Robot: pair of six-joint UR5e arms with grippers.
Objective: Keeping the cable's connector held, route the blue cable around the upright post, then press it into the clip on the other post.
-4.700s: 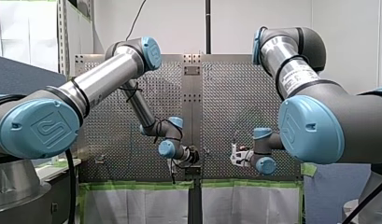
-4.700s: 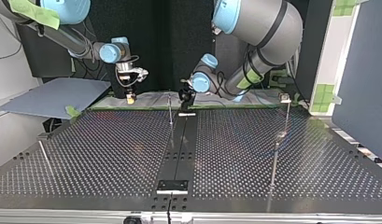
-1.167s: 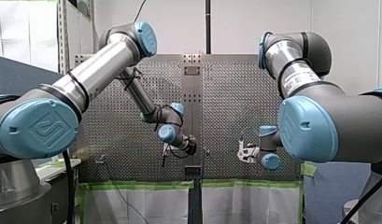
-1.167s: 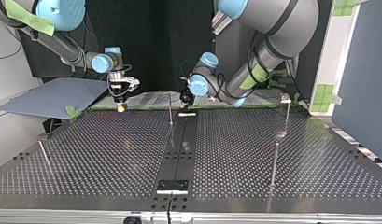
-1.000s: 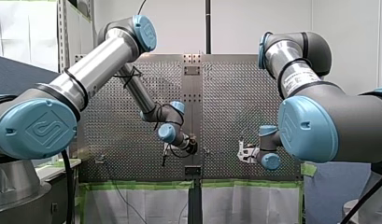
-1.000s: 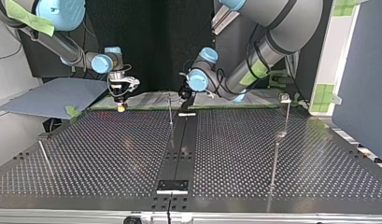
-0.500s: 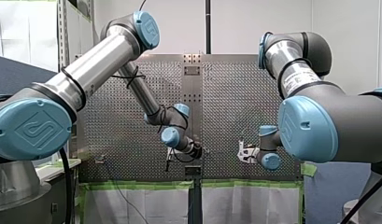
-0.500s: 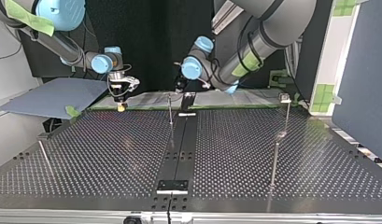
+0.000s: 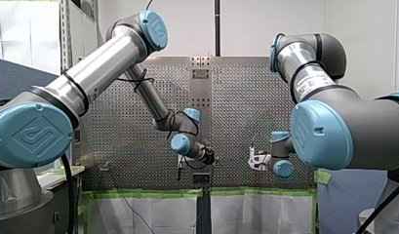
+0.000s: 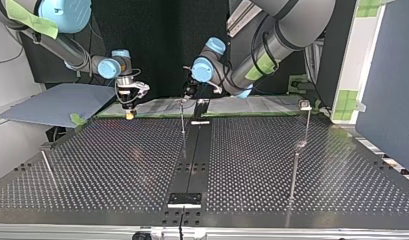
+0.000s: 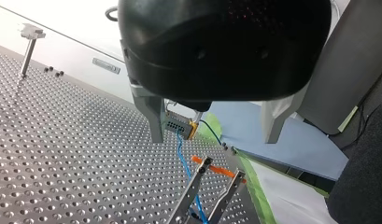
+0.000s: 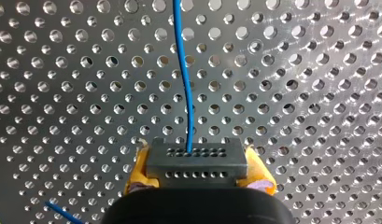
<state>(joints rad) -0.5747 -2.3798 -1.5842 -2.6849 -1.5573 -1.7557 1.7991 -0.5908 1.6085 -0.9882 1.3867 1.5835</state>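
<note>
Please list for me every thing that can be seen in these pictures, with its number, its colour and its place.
perforated table: one, metal, under everything
blue cable: one, blue, leaving the connector across the table
connector: one, dark grey, between yellow pads
centre post: one, metal, at the table's far middle in the top view
side posts: three, metal, two at the top view's right, one leaning at its left
board: one, grey-blue, beside the table at the top view's left
green tape: strips, green, along the table's edge
left pincer: one, black with metal fingers, open, by the centre post's top
right pincer: one, yellow pads, shut on the connector
</note>
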